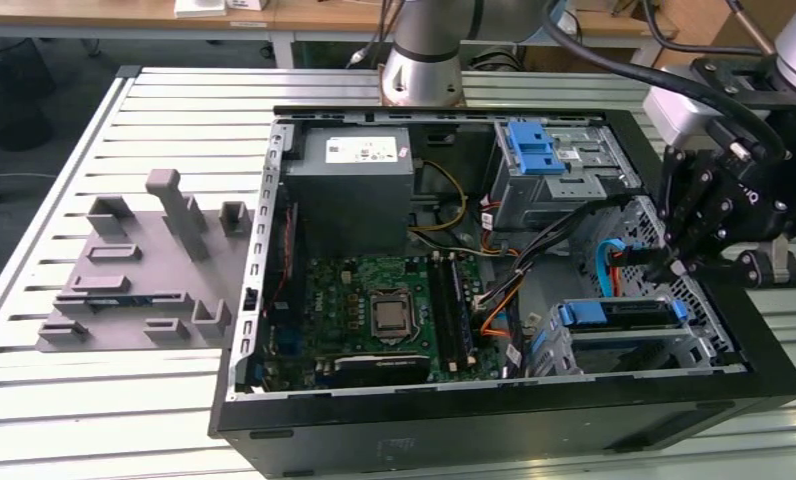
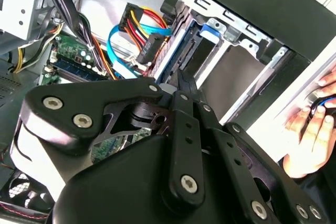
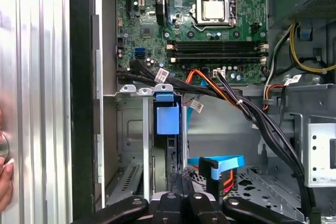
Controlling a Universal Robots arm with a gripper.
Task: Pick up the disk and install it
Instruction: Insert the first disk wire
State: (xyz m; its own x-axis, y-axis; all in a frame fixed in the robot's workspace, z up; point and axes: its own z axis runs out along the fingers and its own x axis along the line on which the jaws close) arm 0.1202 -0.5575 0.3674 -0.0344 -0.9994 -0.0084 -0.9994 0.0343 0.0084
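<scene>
Black multi-link gripper (image 1: pixel 674 268) hangs over drive bays at right edge of open black computer case (image 1: pixel 505 420) in exterior view; fingers closed together, nothing between them. Blue-framed silver disk (image 1: pixel 621 314) seated in drive bay, just beside fingertips. Person's hand (image 2: pixel 315 129) rests on slatted metal table (image 1: pixel 131 400) beside case.

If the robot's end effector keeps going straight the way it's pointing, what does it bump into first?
Probably the drive bay in the computer case. In the first wrist view, the end effector points at the slot with the blue carrier. Depth is unclear, so the blue cable alongside might touch first.
</scene>
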